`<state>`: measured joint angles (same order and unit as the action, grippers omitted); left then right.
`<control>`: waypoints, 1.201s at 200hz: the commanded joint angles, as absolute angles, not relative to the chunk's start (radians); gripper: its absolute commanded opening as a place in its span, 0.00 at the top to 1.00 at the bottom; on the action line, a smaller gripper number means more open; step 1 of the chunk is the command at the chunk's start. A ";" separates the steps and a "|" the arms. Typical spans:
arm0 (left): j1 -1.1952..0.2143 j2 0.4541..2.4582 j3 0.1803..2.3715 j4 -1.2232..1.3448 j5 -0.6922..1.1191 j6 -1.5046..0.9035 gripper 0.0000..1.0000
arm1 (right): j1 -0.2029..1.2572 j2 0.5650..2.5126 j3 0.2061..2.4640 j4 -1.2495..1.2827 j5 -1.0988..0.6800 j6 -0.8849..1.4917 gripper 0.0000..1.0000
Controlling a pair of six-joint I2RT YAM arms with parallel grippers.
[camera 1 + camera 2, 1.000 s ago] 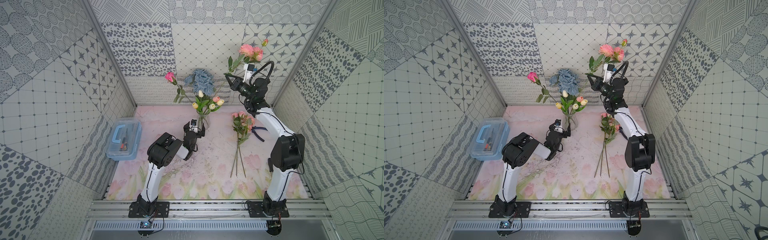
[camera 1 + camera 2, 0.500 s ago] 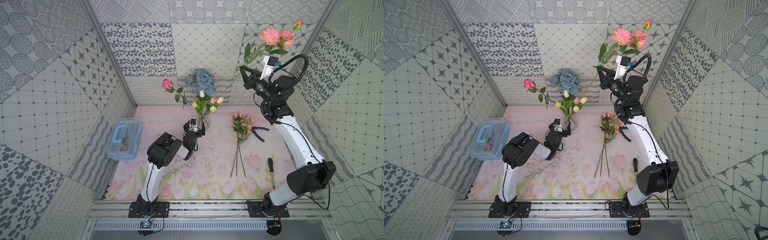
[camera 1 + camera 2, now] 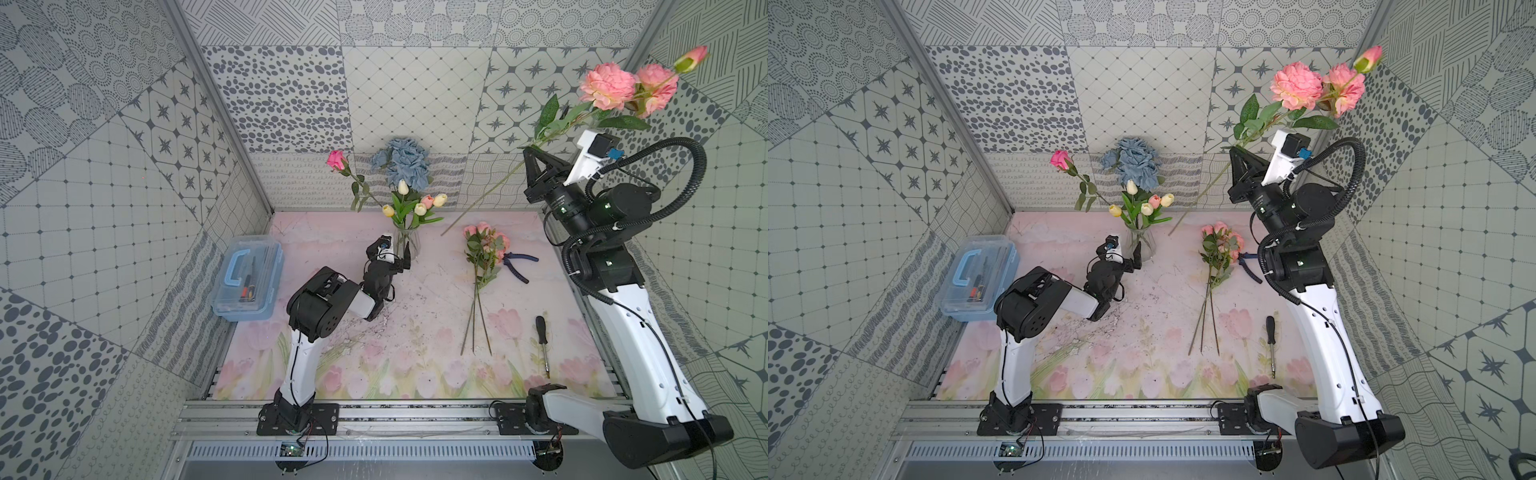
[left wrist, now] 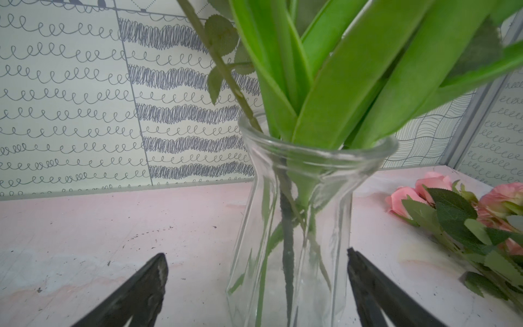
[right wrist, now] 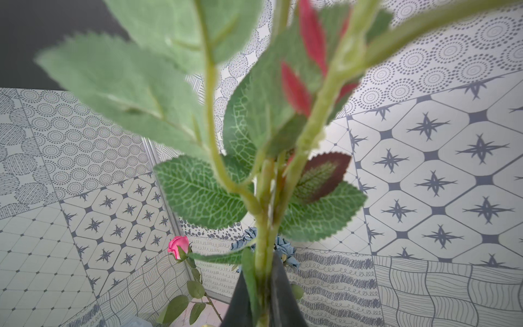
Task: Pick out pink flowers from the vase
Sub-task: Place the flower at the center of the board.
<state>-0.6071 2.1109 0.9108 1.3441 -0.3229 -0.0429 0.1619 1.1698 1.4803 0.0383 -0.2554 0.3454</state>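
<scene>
The clear glass vase [image 3: 407, 246] [image 3: 1142, 246] [image 4: 297, 226] stands at the back of the mat. It holds a deep-pink rose [image 3: 336, 160] [image 5: 178, 246], a small pink tulip [image 3: 427, 202], blue roses and cream tulips. My left gripper [image 3: 395, 259] [image 4: 256, 257] is open, with one finger on each side of the vase. My right gripper [image 3: 530, 151] [image 3: 1235, 149] [image 5: 261, 283] is raised high at the right and shut on a long stem of ruffled pink flowers [image 3: 609, 85] [image 3: 1296, 85]. The stem's lower end hangs clear of the vase. More pink flowers [image 3: 486, 243] [image 4: 424, 192] lie on the mat.
A blue toolbox [image 3: 249, 282] sits at the mat's left edge. Pliers [image 3: 517, 266] lie right of the laid bunch. A screwdriver [image 3: 541, 336] lies nearer the front. Patterned walls close in the back and both sides.
My right arm has swung up and to the right with the ruffled pink stem, drawing it out of the vase. The deep-pink rose has tipped slightly left. The left arm has stayed put.
</scene>
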 commanded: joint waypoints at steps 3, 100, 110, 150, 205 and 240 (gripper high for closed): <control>-0.611 2.080 0.887 1.413 -0.305 -0.046 0.01 | 0.159 1.142 1.542 -0.156 -0.149 0.290 0.96; -0.611 2.036 0.829 1.411 -0.288 -0.014 0.01 | 0.151 1.155 1.520 -0.789 -0.129 0.253 0.93; -0.611 2.033 0.827 1.411 -0.284 -0.017 0.01 | 0.148 1.172 1.506 -0.818 -0.125 0.243 0.93; -0.612 2.029 0.817 1.411 -0.270 -0.041 0.01 | 0.132 1.287 1.465 -0.880 -0.174 0.230 0.93; -0.612 2.032 0.813 1.411 -0.255 -0.081 0.01 | 0.126 1.471 1.345 -0.742 -0.175 0.255 0.94; -0.612 2.032 0.809 1.411 -0.236 -0.095 0.01 | 0.092 1.610 1.264 -0.553 -0.241 0.295 0.95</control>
<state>-0.6090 2.0430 0.8112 1.3437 -0.2684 -0.0616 0.1215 1.5284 1.2884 -0.7319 -0.1909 0.2768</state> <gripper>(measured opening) 0.986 0.103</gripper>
